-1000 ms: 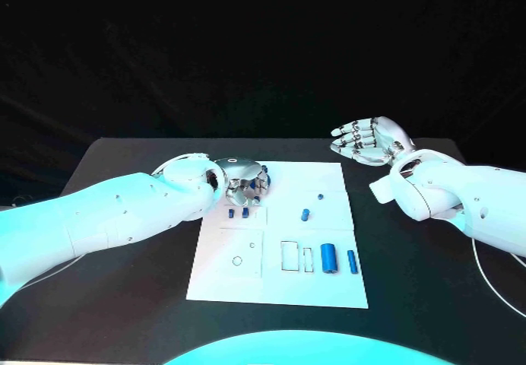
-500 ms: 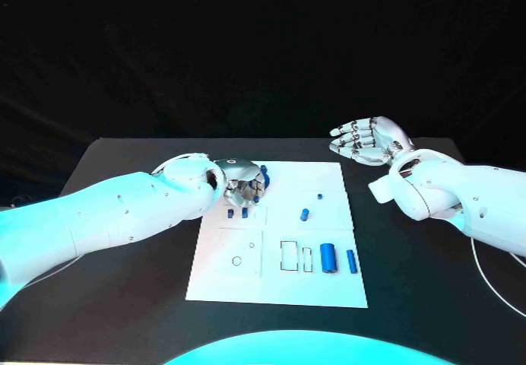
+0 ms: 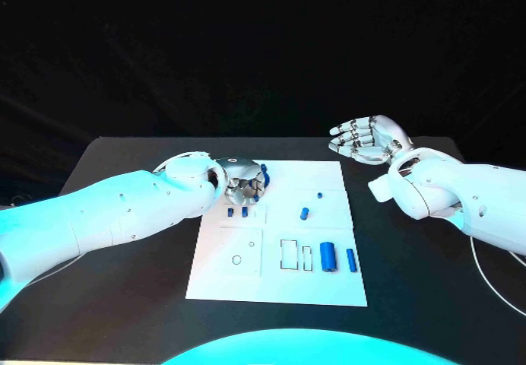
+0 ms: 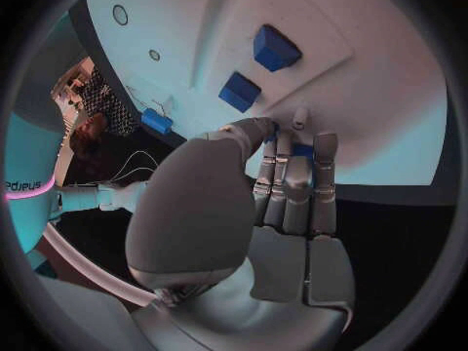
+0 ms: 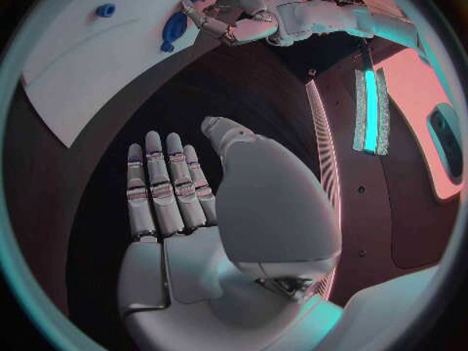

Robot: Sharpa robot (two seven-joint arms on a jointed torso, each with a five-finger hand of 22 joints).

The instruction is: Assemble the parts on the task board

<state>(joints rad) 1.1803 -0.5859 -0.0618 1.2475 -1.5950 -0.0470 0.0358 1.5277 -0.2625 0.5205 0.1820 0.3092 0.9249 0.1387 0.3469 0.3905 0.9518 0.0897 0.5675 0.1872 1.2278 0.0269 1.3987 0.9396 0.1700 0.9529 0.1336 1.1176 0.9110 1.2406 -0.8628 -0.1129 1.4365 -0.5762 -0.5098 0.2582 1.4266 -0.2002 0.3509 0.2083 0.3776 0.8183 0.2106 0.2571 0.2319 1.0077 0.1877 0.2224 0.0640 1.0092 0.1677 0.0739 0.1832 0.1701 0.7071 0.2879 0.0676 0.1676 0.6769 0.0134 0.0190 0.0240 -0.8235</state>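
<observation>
Spreading across the middle of the black table (image 3: pixel 131 304), the white task board (image 3: pixel 274 285) lay flat with its blue parts scattered over it. At its far left corner the left hand (image 3: pixel 245 182) was bent down over the board, fingers (image 4: pixel 296 187) drawn together around a small blue part (image 4: pixel 303 150) at their tips; the grip looked like a pinch, though the part was mostly hidden. The right hand (image 3: pixel 369 140) hovered off the board's far right corner, above the table, fingers apart and holding nothing.

Near the board's right edge lay a large blue cylinder (image 3: pixel 327 255) and a slimmer one (image 3: pixel 352 260), beside a rectangular slot (image 3: pixel 289 255). Two small blue blocks (image 4: pixel 256 70) sat just beside the left hand.

Judging by this, the pick-up of a small part was in hand. Next would come a careful lift, then carrying it to its matching recess without losing the pinch.
</observation>
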